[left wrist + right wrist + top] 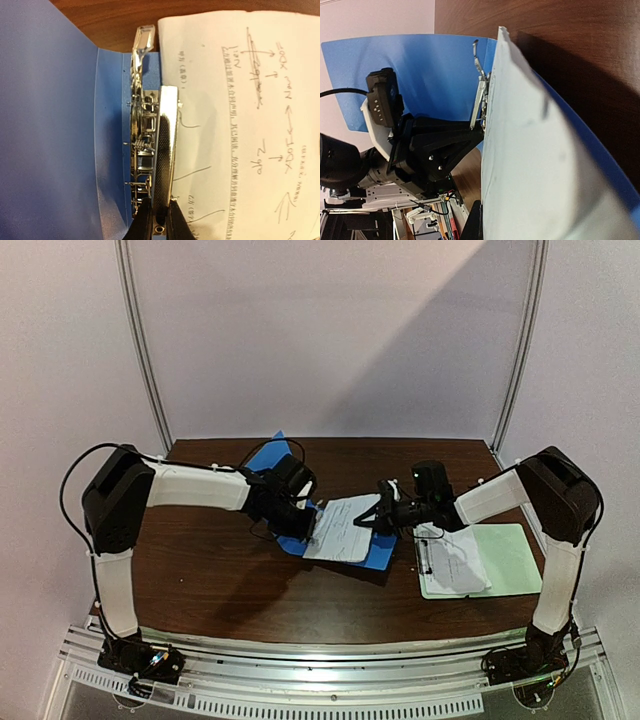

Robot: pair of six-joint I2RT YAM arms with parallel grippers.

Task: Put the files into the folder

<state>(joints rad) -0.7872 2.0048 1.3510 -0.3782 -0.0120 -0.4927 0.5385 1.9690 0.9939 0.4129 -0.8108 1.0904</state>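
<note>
Left gripper (156, 220) is pinched on the silver lever of the clip (164, 145) inside the folder (50, 125). The folder lies open on the table (200, 560), left of centre, with its cover standing up behind that arm. The lever looks stiff and sprung, and its smooth metal would probably slip from anything but a firm, square hold.

Just right of the clip, one sheet (340, 528) rests over the folder's lower leaf, its left edge close beside the clip. Whether it sits under the clamp I cannot tell. The right gripper (372, 518) is clamped on the sheet's right edge, and the paper bows upward from there.

The sheet is likely very light and floppy. Pushed from one end it would buckle, and it should slide easily on the plastic, so a hold mid-edge, guiding gently, suits it best.

Farther right, a second sheet (458, 562) lies on a pale green clipboard (510, 558), well apart from the folder. A free edge or corner is probably the place to lift it.
</note>
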